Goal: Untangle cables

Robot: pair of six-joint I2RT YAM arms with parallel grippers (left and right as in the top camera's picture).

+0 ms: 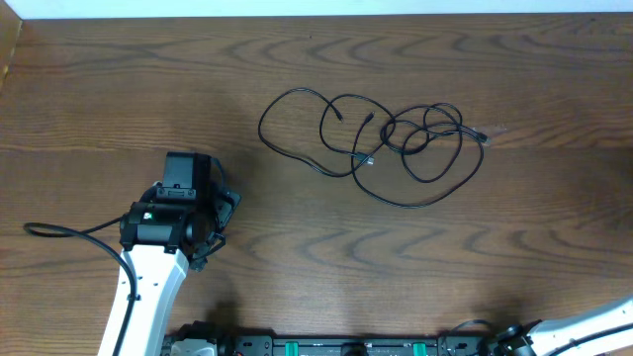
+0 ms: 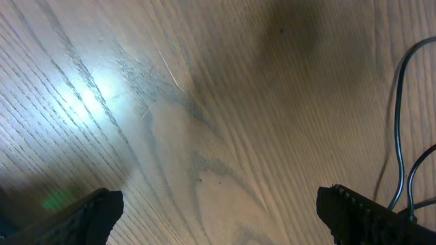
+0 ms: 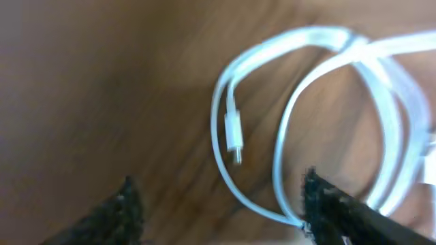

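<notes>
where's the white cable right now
Only the right wrist view shows it: the white cable lies looped on the table just ahead of the right arm's fingers, unseen from overhead.

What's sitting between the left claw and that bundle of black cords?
Nothing: in the overhead view, only bare wooden table separates the left gripper from the black cables.

Thin black cords (image 1: 393, 130) tangled in loose overlapping loops, lying flat, white cord (image 3: 313, 33) coiled, blurred

No legible text or markings
</notes>
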